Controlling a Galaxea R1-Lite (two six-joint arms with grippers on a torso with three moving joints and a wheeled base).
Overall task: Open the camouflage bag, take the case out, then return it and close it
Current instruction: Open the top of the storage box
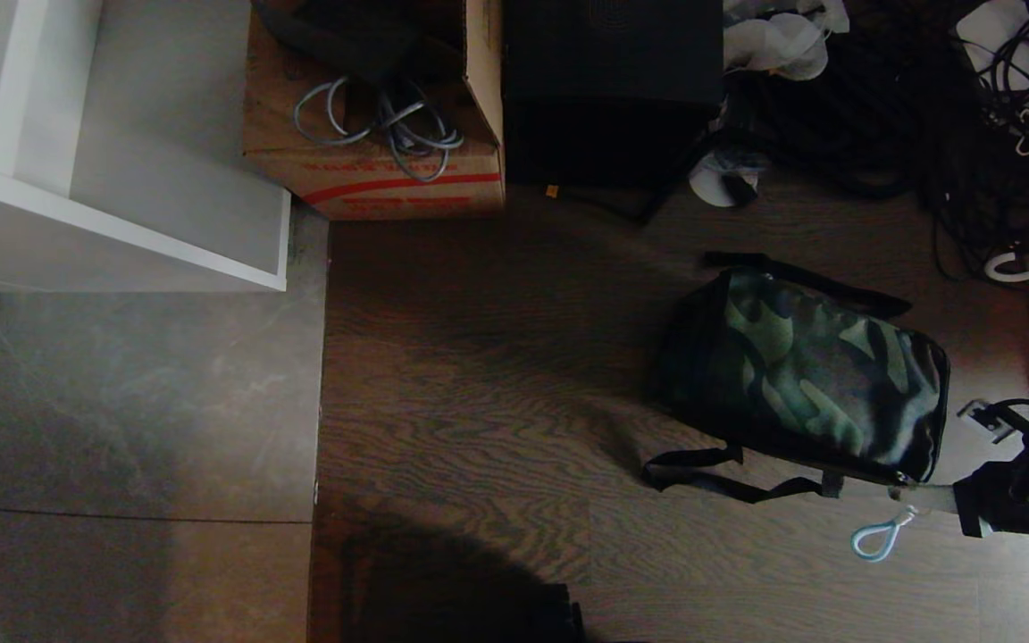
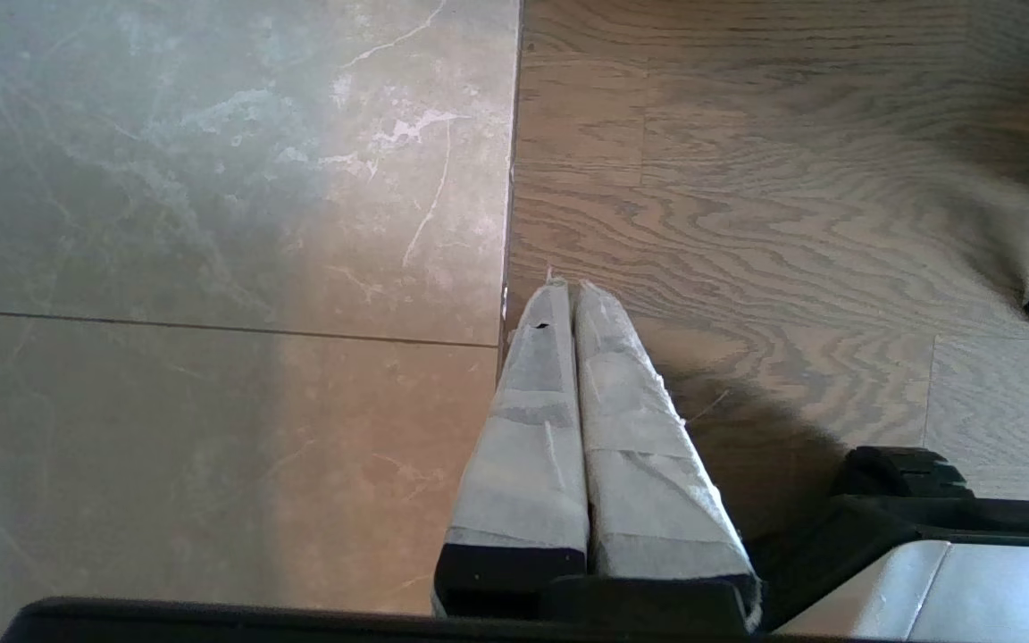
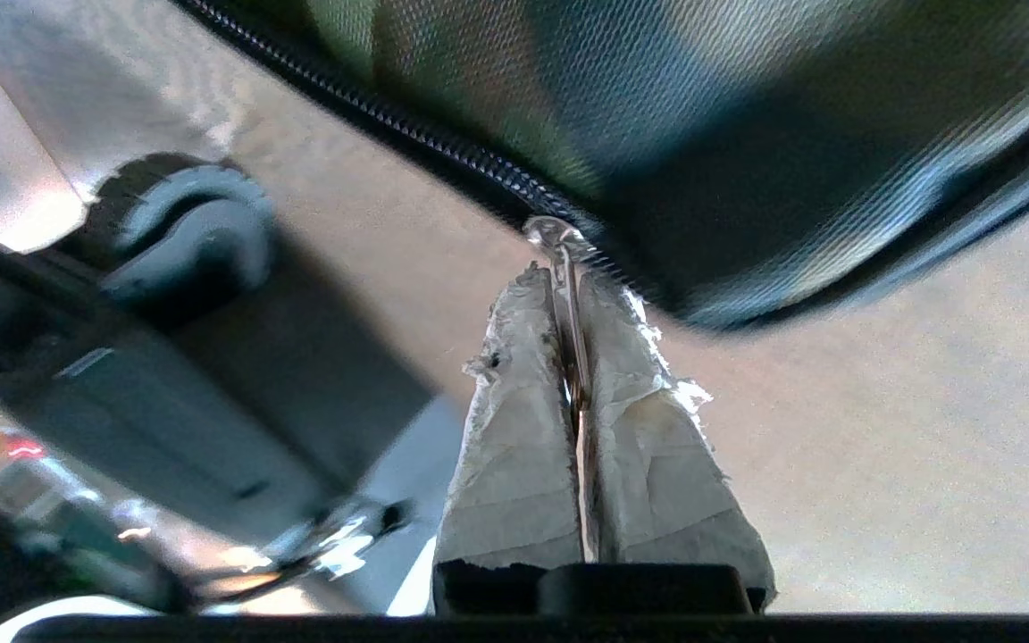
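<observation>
Camouflage bag (image 1: 805,375): lies on the wooden floor (image 1: 497,375), camouflage panel up, zipper closed along its edge.
Zipper pull (image 3: 568,295): metal tab at the bag's near right corner, pinched between the right claw's fingers.
Right claw (image 1: 912,494): closed on the zipper pull, at the bag's near right corner.
Cardboard box (image 1: 380,170): beyond the bag, to its left, grey cables draped on it.
Left claw (image 2: 565,290): fingers pressed together, holding nothing, above the tile-to-wood seam, well left of the bag.
</observation>
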